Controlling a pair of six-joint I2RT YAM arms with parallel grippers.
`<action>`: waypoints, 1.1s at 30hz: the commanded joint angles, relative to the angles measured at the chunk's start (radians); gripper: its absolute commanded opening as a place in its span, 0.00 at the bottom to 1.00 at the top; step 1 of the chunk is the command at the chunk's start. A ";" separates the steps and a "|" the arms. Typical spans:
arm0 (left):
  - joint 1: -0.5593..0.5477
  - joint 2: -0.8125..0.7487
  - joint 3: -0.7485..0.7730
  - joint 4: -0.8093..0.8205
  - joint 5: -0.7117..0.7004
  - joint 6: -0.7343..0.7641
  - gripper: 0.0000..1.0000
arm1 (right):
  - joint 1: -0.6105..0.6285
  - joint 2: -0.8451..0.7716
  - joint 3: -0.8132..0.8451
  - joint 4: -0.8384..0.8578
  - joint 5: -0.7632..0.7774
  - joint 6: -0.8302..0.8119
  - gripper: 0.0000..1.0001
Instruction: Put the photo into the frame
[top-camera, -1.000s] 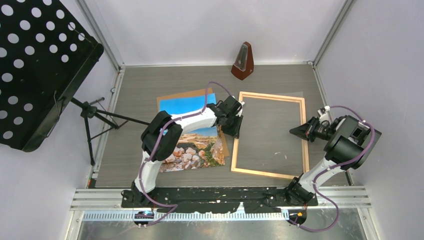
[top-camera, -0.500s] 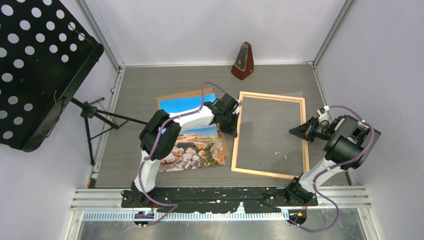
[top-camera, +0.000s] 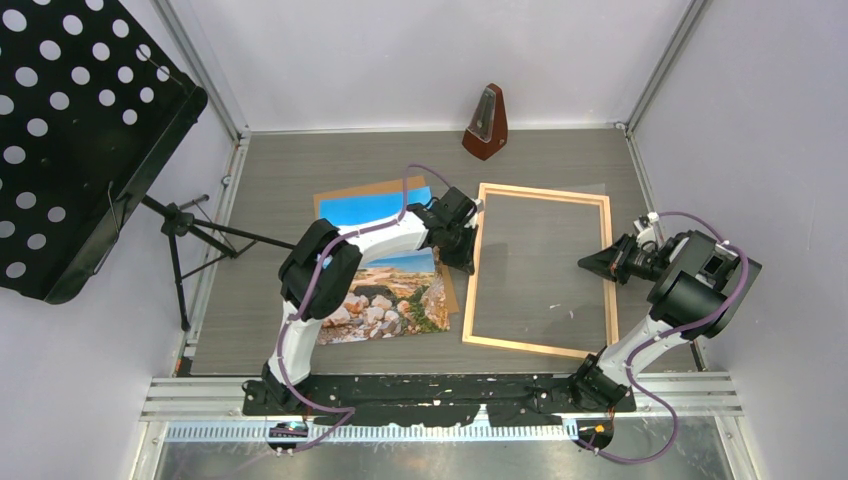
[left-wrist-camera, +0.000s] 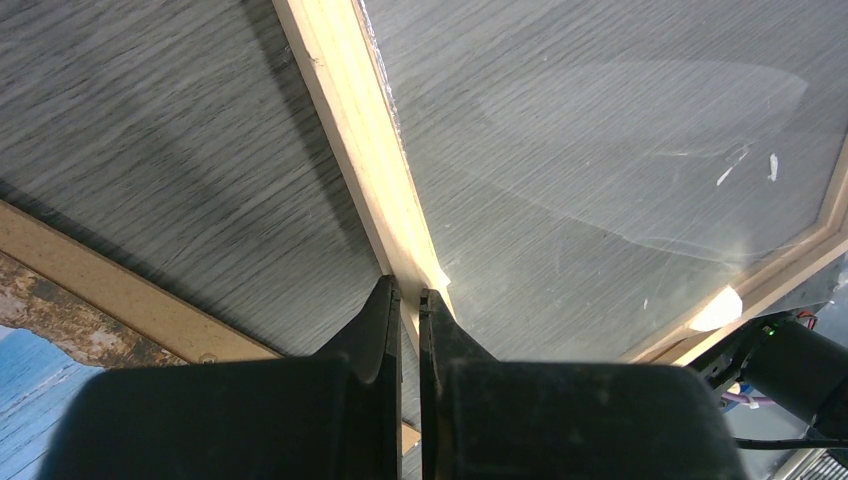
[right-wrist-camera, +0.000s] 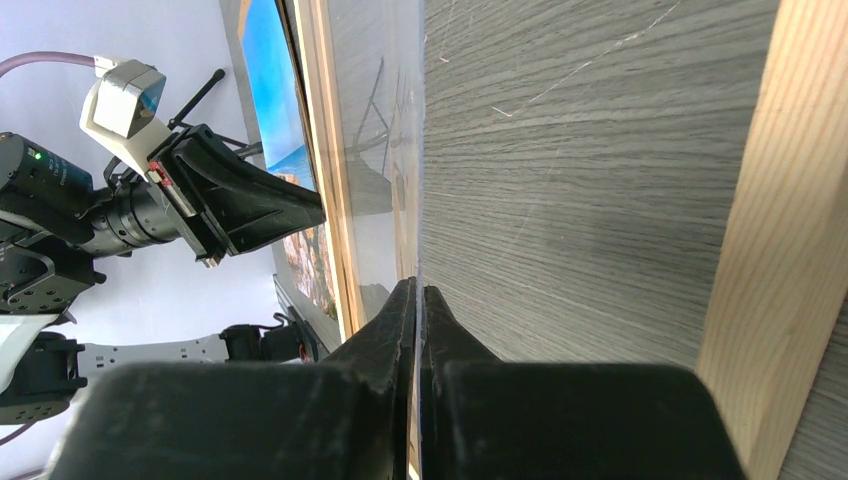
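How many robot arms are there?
2. The left arm reaches across the photo to the left rail of the frame. The right arm bends in to the frame's right rail. No others seem hidden.

The left arm (top-camera: 297, 338) and right arm (top-camera: 637, 345): white links, bulky black joints, purple cables (top-camera: 405, 192) looping behind each gripper; the left gripper (left-wrist-camera: 408, 292) ends in tapered black fingers (left-wrist-camera: 372, 330).
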 joint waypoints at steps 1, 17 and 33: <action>-0.012 0.031 -0.020 0.041 -0.032 0.010 0.00 | 0.008 -0.044 -0.007 -0.003 -0.024 0.004 0.06; -0.012 0.023 -0.024 0.032 -0.068 0.008 0.00 | -0.018 -0.048 -0.014 -0.007 -0.019 0.007 0.06; -0.018 0.034 -0.021 0.032 -0.071 0.009 0.00 | 0.002 -0.036 -0.014 -0.009 -0.007 0.014 0.06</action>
